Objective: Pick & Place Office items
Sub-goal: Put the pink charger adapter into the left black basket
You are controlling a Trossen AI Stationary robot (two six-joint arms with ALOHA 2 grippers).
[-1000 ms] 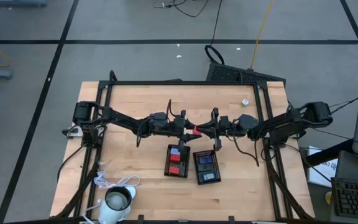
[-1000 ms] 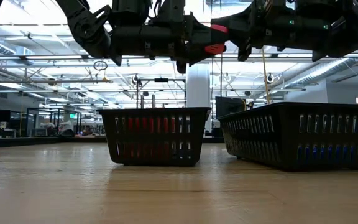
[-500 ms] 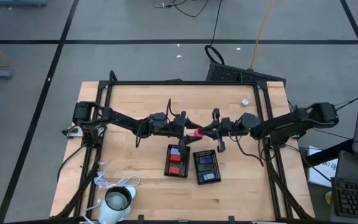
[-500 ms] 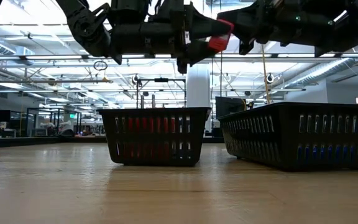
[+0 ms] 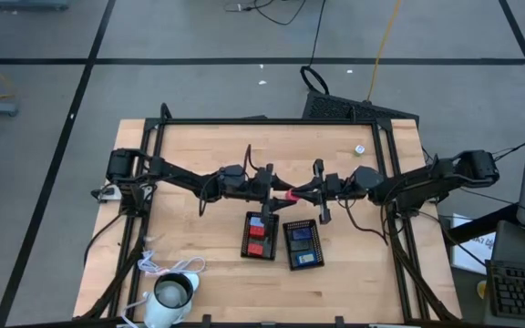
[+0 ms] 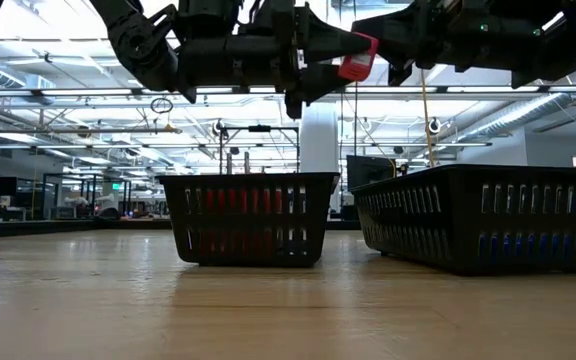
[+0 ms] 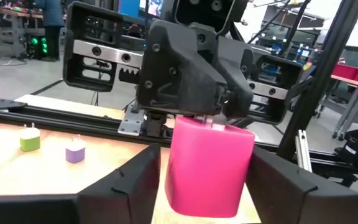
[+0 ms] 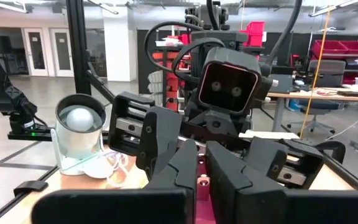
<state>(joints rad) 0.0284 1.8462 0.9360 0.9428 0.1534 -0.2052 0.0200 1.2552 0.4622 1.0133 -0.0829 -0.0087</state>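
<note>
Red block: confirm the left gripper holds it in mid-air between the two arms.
Wrong: the right gripper holds the red block in mid-air between the two arms. The left gripper stands open on either side of it, as the left wrist view shows.

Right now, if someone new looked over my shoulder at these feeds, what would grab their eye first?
The two dark grippers meeting nose to nose in mid-air above the wooden table, with a small red block between them: the right gripper is shut on it, while the left gripper stands open around it. Just below sit two black mesh trays, one holding red pieces, the other blue.
</note>
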